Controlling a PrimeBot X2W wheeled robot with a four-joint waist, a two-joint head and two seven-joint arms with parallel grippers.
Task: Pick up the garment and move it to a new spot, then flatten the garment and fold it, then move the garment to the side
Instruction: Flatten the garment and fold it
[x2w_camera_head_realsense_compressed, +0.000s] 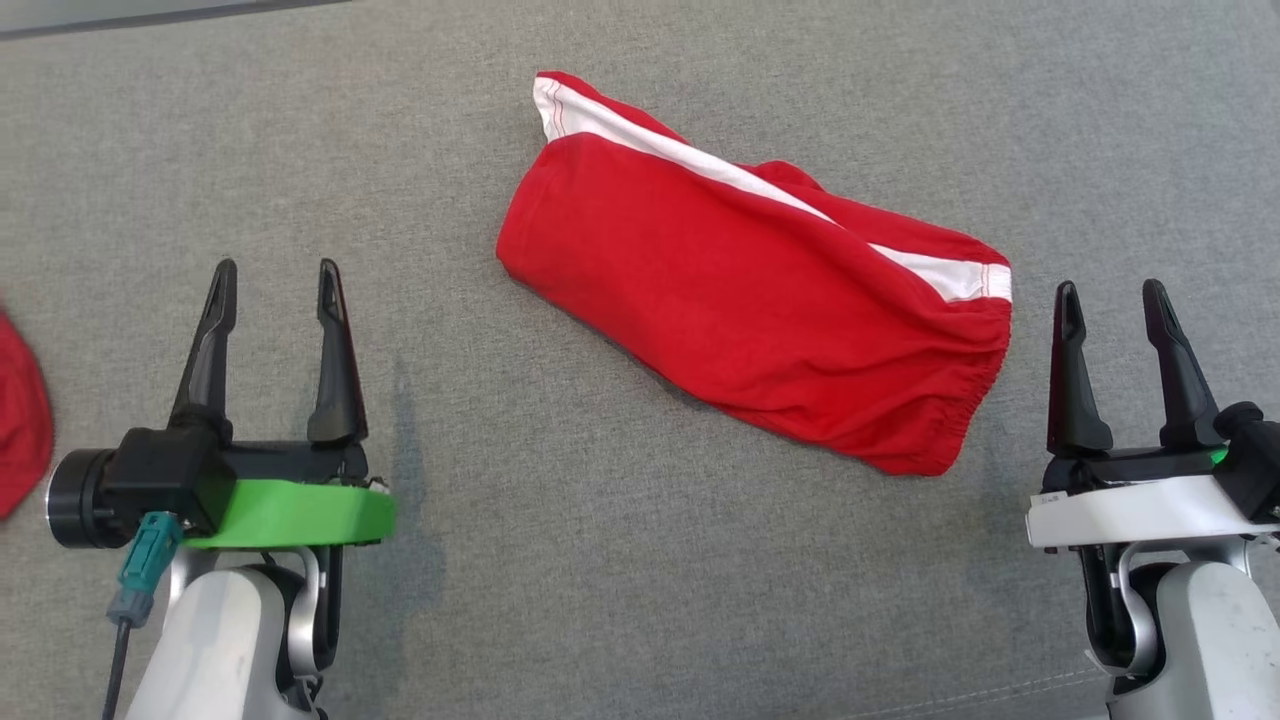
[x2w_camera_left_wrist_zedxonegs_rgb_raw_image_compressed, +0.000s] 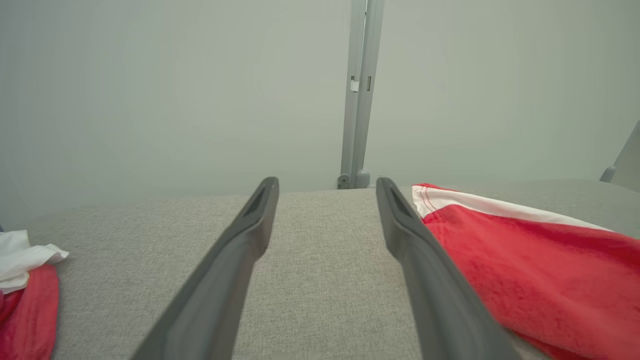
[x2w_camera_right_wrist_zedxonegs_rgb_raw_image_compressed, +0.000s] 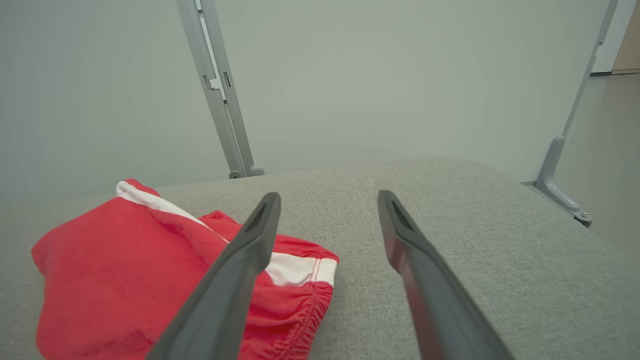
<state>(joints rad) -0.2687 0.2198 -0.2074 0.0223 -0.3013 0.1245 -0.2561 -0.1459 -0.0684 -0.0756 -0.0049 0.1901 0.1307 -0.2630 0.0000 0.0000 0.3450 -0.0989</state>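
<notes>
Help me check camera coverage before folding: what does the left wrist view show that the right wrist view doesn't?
Left wrist view adds: the left claw, open, and a second red and white cloth at its lower left edge. Right wrist view adds: the right claw, open, a gathered elastic waistband, and a second grey post at far right. Both: the red shorts with a white stripe, lying on the grey fabric surface, one grey upright post and the pale wall.
</notes>
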